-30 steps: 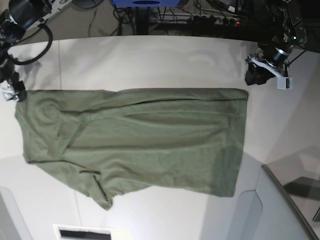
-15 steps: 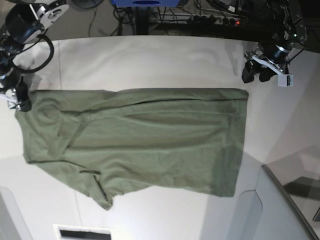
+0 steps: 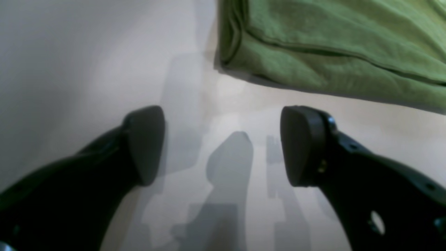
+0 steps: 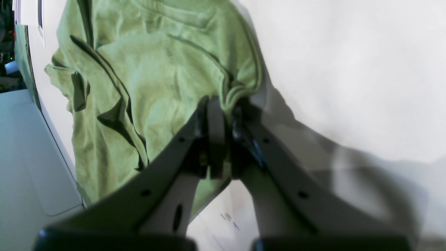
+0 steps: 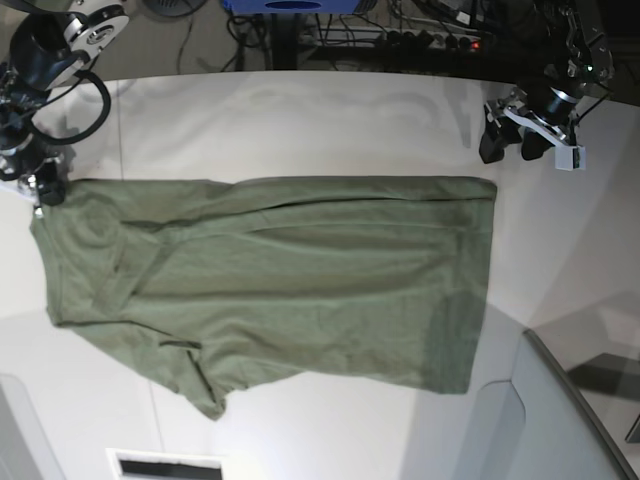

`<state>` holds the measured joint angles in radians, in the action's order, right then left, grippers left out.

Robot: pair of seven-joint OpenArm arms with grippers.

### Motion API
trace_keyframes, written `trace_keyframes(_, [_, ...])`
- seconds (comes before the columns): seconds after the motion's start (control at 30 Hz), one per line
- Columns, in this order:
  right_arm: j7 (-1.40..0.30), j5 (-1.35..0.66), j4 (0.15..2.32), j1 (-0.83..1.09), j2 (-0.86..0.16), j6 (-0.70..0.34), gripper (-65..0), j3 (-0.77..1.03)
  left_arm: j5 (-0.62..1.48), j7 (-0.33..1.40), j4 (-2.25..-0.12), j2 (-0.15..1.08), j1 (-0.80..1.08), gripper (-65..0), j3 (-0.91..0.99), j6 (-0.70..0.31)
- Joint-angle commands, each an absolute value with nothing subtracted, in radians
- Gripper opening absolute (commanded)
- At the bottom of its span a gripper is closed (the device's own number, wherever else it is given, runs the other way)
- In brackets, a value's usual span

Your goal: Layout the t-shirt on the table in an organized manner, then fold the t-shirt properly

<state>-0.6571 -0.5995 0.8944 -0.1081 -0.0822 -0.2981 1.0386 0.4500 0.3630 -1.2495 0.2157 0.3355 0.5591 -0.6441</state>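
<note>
Right gripper [image 5: 48, 190] at far left of base view, on the shirt's upper-left corner. Right wrist view: jaws clamped on a bunched fold at the t-shirt [image 4: 150, 80] edge, cloth pinched between the two fingers [image 4: 216, 115], the rest of the shirt spreading away from them over the white surface [image 4: 348, 69].

T-shirt [image 5: 270, 280] lies spread flat across the middle of the surface [image 5: 300, 120], long axis left-right, a few creases, one sleeve poking out at lower left. Grey angled panel [image 5: 560, 420] at lower right, just clear of the shirt's corner.

Left gripper [image 5: 508, 145] at upper right, just off the shirt's upper-right corner, not touching it. Left wrist view: jaws wide apart, nothing between them, bare surface [image 3: 87, 69] under them; the shirt's folded corner [image 3: 313, 45] lies just beyond the fingertips [image 3: 299, 146].
</note>
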Motion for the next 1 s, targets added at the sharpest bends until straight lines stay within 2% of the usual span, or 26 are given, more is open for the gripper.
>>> trace_keyframes(0.0, [-0.696, -0.553, 0.889, -0.110, -0.082, -0.274, -64.2, 1.033, 0.467, 0.346, -1.262, 0.223, 0.325, -13.8, 0.559, -0.651])
trace_keyframes(0.33, [-0.699, -0.555, 0.889, -0.110, -0.082, -0.274, -64.2, 1.033, 0.467, 0.346, -1.096, 0.214, 0.202, -14.2, 0.559, -0.651])
trace_keyframes(0.53, [-0.699, -0.555, 0.889, -0.105, -0.082, -0.274, -64.2, 1.033, 0.469, 0.346, -1.171, 0.206, 0.216, -14.6, 0.561, -0.651])
trace_keyframes(0.6, [-0.699, -0.555, 0.889, -0.105, -0.082, -0.274, -64.2, 1.033, 0.469, 0.346, -1.184, 0.206, 0.216, -19.6, 0.565, -0.651])
trace_keyframes(0.7, [-0.700, -0.555, 0.889, -0.105, -0.082, -0.274, -64.1, 1.033, 0.469, 0.380, -1.262, 0.205, 0.243, -34.1, 0.565, -0.651])
trace_keyframes(0.8, [-0.700, -0.555, 0.889, -0.105, -0.082, -0.274, -64.1, 1.032, 0.469, 0.443, -1.372, 0.179, 0.259, -62.2, 0.565, -0.650])
trace_keyframes(0.83, [-0.700, -0.555, 0.889, -0.105, -0.082, -0.274, -64.1, 1.032, 0.469, 0.452, -1.392, 0.171, 0.259, -65.0, 0.567, -0.647])
trace_keyframes(0.97, [-0.700, -0.555, 0.889, -0.105, -0.082, -0.274, -64.1, 1.032, 0.463, 0.460, -1.386, 0.162, 0.228, -65.0, 0.558, -0.644])
